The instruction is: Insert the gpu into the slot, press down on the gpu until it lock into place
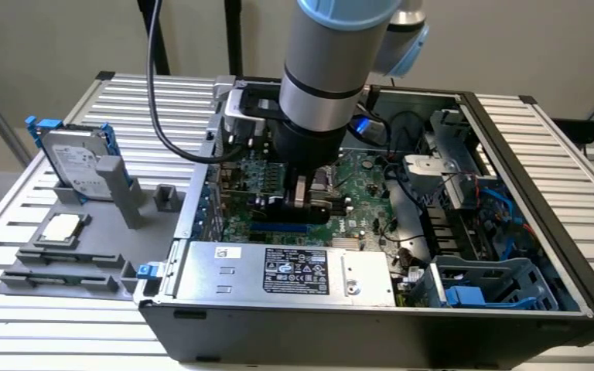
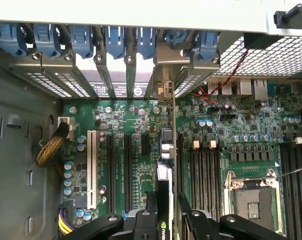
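The jaws are clenched on the gpu [image 2: 164, 200]. In the wrist view the two black fingers [image 2: 152, 207] stand close against either flank of the card, with no wide gap between them. The gpu is seen edge-on, upright on its long edge, a logo showing on its dark shroud between the fingers. It runs from the jaws toward the rear wall of the case, where its metal bracket [image 2: 163, 90] meets the row of blue retaining clips [image 2: 116, 40].

The card hangs over the green motherboard [image 2: 251, 125], among the expansion connectors. A white slot [image 2: 92, 167] lies to one side of it and the black memory slots [image 2: 203, 170] and the CPU socket [image 2: 253, 200] to the other.

In the exterior view the arm [image 1: 323, 69] reaches straight down into the open computer case [image 1: 380, 332], and the jaws sit low over the board with the dark card in them. The slot [image 1: 276, 229], a bright-blue strip, shows just beneath the jaws and the card, on the side nearer the silver-labelled power supply [image 1: 287, 270]. Whether the card's lower edge touches the slot cannot be told.

The case rests on a slatted metal desk [image 1: 49, 325]. A hard drive [image 1: 75, 166] stands in a grey holder toward the exterior view's left.
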Robot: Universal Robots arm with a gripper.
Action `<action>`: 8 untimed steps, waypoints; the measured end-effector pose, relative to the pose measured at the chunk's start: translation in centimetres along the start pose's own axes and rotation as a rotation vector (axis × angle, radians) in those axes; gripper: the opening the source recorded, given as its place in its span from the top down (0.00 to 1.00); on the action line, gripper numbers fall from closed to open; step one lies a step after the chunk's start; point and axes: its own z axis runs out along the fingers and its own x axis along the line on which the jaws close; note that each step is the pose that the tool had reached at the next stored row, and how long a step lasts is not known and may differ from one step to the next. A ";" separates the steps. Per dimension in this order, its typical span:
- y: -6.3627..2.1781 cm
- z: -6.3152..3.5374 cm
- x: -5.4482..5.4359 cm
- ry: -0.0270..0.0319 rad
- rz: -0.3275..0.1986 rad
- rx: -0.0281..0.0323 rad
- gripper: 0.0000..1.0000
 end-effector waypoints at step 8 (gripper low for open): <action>-0.01 0.13 0.0 -0.0014 0.019 0.0014 0.74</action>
